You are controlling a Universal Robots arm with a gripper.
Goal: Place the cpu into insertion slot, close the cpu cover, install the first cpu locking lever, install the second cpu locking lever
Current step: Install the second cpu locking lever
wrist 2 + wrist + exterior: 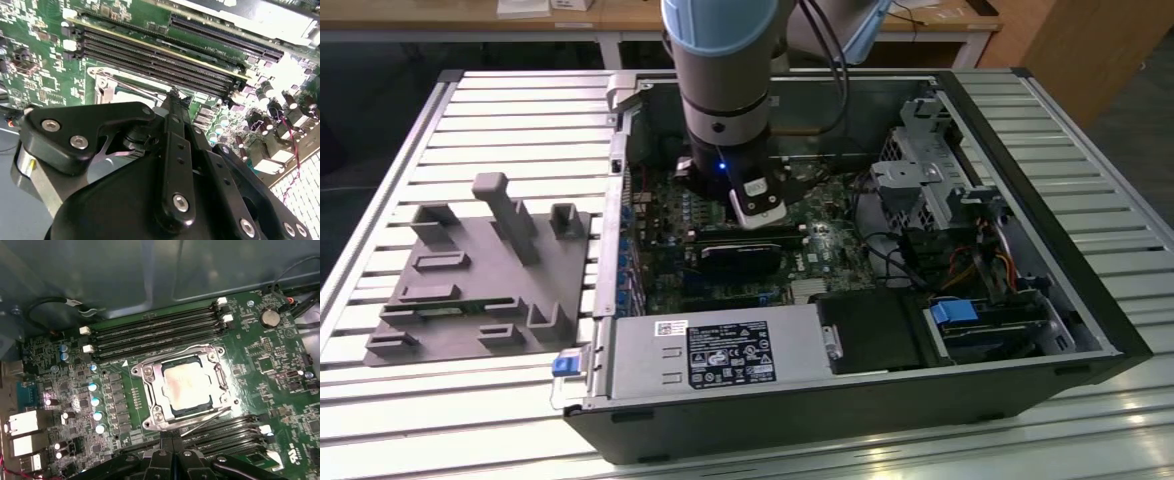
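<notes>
I see the open computer case (881,400) lying on its side on the slatted metal table (520,120), taking up the middle and the exterior view's right, with a grey fixture block (480,280) lying just beside the case, toward the table's edge at the exterior view's left. The arm (727,90) comes straight down into the case over the green motherboard (827,250), hemmed in by the case wall, the silver power supply (707,350) along the case's near edge, and the drive cage (921,190) at the far right corner; open room around the wrist is tight.

In the first wrist view the cpu (187,387) lies flat in the insertion slot (220,390), silvery top facing up, its edges square with the socket rim. The cpu cover (150,390) is down around it, the chip showing through its window. The long memory slots (155,332) run along both sides of the socket, and their long axis matches one pair of the chip's edges.

The gripper (172,450) hovers just short of the socket's near edge; its two fingers (172,125) sit pressed together, closed on nothing, and the tip points at the socket frame in the second wrist view.
</notes>
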